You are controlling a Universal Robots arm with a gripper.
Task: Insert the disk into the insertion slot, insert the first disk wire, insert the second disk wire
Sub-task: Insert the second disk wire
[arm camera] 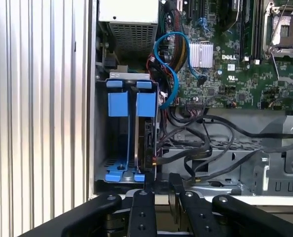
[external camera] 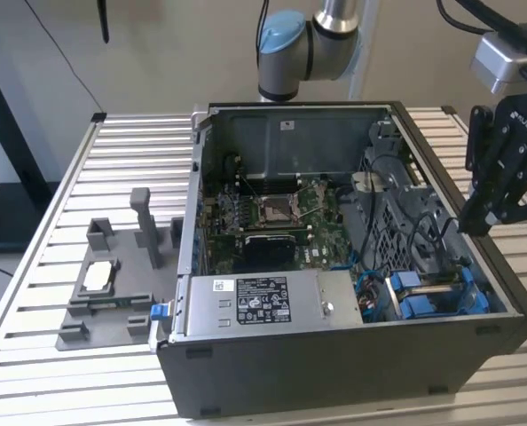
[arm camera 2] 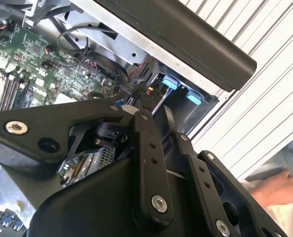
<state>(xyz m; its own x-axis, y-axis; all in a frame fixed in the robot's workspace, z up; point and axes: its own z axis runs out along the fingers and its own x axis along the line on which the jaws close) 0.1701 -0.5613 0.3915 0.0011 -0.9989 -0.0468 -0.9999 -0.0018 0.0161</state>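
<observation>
The gripper (arm camera: pixel 161 180), open or shut cannot be told, hangs at the case (external camera: pixel 334 373) edge, the slot (arm camera: pixel 118 143) directly ahead, its long axis in line with the tool.

The exterior view's right edge cuts the gripper (external camera: pixel 483 213), and a person's hand (arm camera 2: pixel 278 190) is likewise cropped in the second wrist view

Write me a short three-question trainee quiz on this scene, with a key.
1. True or false: the computer case has its side panel on.
2. The insertion slot's plastic fittings are: A red, B blue, C yellow.
3. Fill in: in the exterior view, the claw hangs at the case's ___ side.
Key: 1 false; 2 B; 3 the exterior view's right.
</observation>
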